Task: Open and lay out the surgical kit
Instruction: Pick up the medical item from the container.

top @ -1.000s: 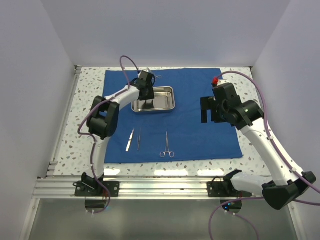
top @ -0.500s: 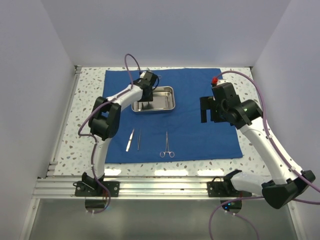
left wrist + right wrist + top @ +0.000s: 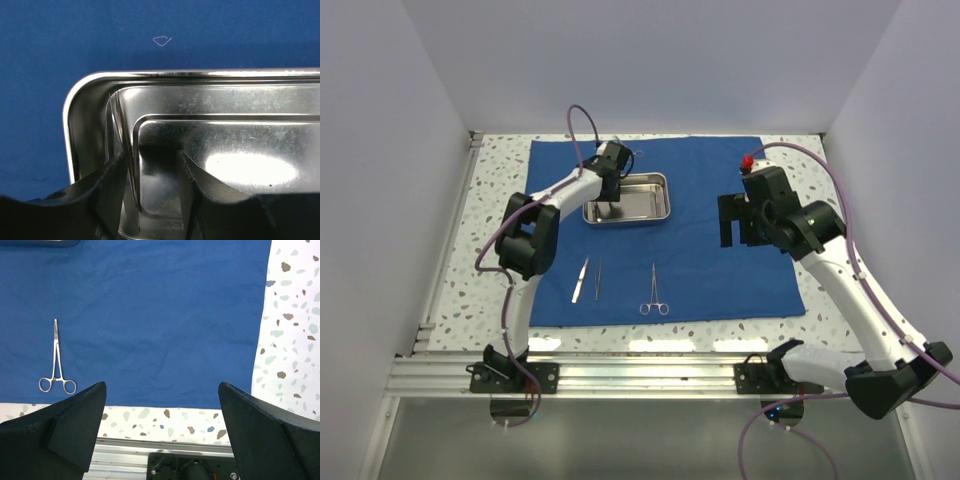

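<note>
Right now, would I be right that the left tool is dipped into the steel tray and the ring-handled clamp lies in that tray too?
Not quite: the clamp lies on the blue cloth, outside the tray, as the top view shows. The left tool is in the tray.

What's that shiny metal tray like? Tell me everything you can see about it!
The tray is a small rectangle of shiny, lightly scratched steel with rounded corners, a raised rim and a stepped floor. It sits flat on the blue cloth, toward the cloth's far side. The left pincer dips inside its left end, fingers apart. Whether they touch the floor is unclear. A thin silvery strip runs by one finger, and I cannot tell what it is.
</note>
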Available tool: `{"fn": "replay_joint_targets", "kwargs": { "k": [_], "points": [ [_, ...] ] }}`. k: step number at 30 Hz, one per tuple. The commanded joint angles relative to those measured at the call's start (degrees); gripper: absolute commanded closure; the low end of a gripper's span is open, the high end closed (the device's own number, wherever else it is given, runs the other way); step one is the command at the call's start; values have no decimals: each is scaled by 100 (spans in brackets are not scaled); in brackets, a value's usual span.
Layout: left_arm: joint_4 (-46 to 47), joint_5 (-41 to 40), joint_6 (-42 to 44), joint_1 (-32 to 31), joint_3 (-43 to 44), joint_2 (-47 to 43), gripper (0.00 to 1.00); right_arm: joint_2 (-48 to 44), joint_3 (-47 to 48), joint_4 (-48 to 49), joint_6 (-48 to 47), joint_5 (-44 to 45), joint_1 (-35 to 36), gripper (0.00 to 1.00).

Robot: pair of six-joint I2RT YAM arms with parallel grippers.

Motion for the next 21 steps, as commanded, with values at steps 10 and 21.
{"fn": "replay_joint_targets", "kwargs": {
  "k": [10, 21],
  "points": [
    [-107, -440, 258, 115, 687, 70, 32, 103, 117, 182, -137, -8, 130, 1],
    [-38, -10, -40, 176, 442, 282, 36, 120, 144, 173, -199, 168, 262, 1]
  ]
}}
